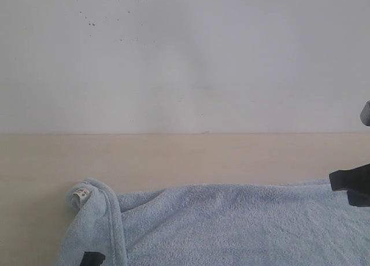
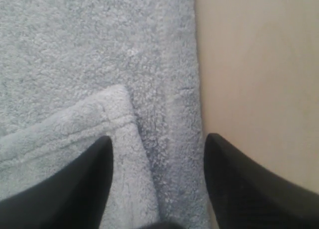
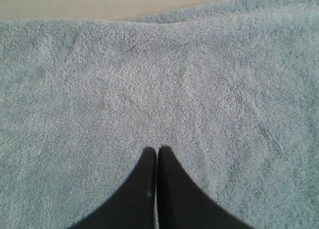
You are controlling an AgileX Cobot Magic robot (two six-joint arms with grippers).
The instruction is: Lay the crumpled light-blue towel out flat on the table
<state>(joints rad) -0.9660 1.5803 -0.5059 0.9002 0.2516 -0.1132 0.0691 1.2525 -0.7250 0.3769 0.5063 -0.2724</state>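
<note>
Exterior view: a small white sewn-in tag [image 1: 81, 193] sits on the rolled-over corner at the left end of the light-blue towel [image 1: 231, 220]. The tag carries a few tiny dark marks (print of some kind, too small and blurred to make out as letters or figures). Wrist views: towel pile and plain bench [image 2: 259, 64] surface, neither bearing lettering. No text, brand, number or sign can be read in any view.

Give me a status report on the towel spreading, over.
Left gripper jaws open at towel edge; right gripper jaws shut over it. Towel corner near left gripper folded over. Nothing else seen on table.
</note>
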